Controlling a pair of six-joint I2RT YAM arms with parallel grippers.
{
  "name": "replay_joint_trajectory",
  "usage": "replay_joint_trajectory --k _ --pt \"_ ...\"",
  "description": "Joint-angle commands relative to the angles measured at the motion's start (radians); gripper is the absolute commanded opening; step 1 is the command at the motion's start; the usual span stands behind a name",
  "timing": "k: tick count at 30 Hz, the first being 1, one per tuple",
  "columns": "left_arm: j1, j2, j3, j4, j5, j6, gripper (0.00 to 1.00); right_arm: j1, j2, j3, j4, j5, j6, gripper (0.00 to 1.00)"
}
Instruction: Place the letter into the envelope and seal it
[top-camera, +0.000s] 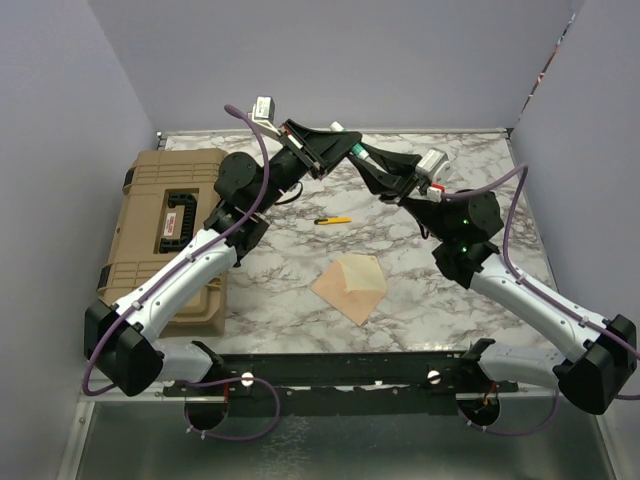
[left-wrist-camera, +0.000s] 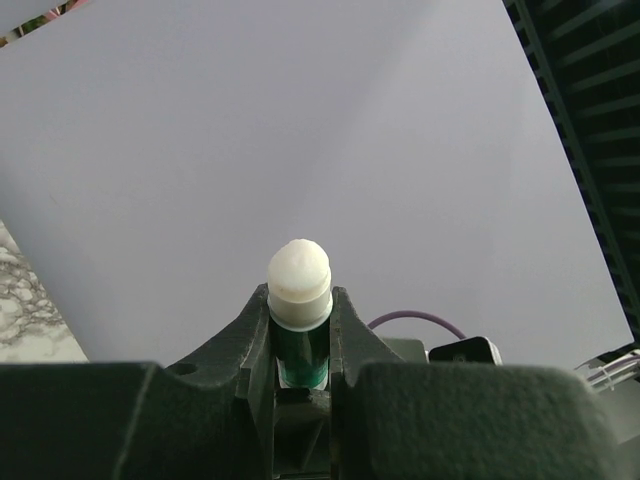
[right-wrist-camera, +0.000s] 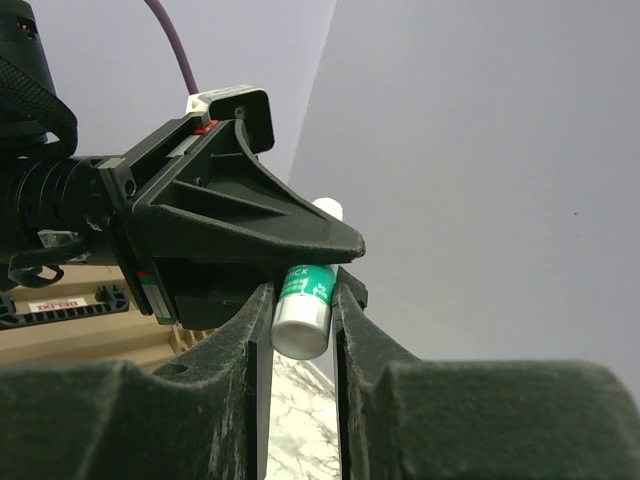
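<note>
The left gripper (left-wrist-camera: 300, 305) is clamped on the green body of a glue stick (left-wrist-camera: 299, 272), whose rounded white end stands clear above the fingertips. The right gripper (right-wrist-camera: 299, 298) meets it head-on from the other side. Its 2 fingers are drawn in to about the width of the stick's other white end and flank it closely, but I cannot tell whether they press on it. Both grippers are held high over the far part of the marble table (top-camera: 480, 300), nose to nose, with the stick running between them.

The envelope (top-camera: 350, 287) lies flat on the table well below the grippers and nearer the arm bases, between the 2 forearms and slightly closer to the right one. It sits turned diagonally, 1 corner pointing toward the bases, and a paler face shows at its far right side. The letter cannot be made out apart from it, so it may already be inside.

Gluing the flap would likely mean bringing the left gripper down and back toward the bases.

A yellow cutter (top-camera: 333, 220) lies between grippers and envelope, and a tan case (top-camera: 165, 235) sits at the left.
</note>
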Motion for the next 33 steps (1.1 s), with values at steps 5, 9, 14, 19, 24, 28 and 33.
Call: replay_joint_trajectory --k 5,9,14,19,24,28,33 --pt "-0.005 -0.002 0.001 0.025 0.063 0.042 0.32 -0.002 -0.030 -0.005 0.015 0.107 0.058 0.01" --pt "-0.001 -0.035 -0.026 -0.006 0.019 0.081 0.70 -0.003 -0.090 -0.003 -0.126 0.112 0.089 0.00" --pt "0.020 -0.041 -0.027 -0.021 0.050 0.082 0.86 -0.003 -0.133 -0.007 -0.243 0.051 0.122 0.01" --pt "0.038 -0.021 0.008 -0.043 0.123 0.076 0.90 -0.003 -0.138 -0.013 -0.271 0.032 0.154 0.01" --pt "0.058 -0.015 0.032 -0.096 0.176 0.076 0.72 -0.004 -0.143 -0.039 -0.261 0.051 0.150 0.01" --pt "0.060 -0.016 0.012 -0.126 0.199 0.074 0.49 -0.014 -0.156 -0.073 -0.219 0.041 0.134 0.01" --pt "0.060 -0.001 0.002 -0.131 0.234 0.051 0.16 -0.021 -0.146 -0.077 -0.222 0.008 0.119 0.01"
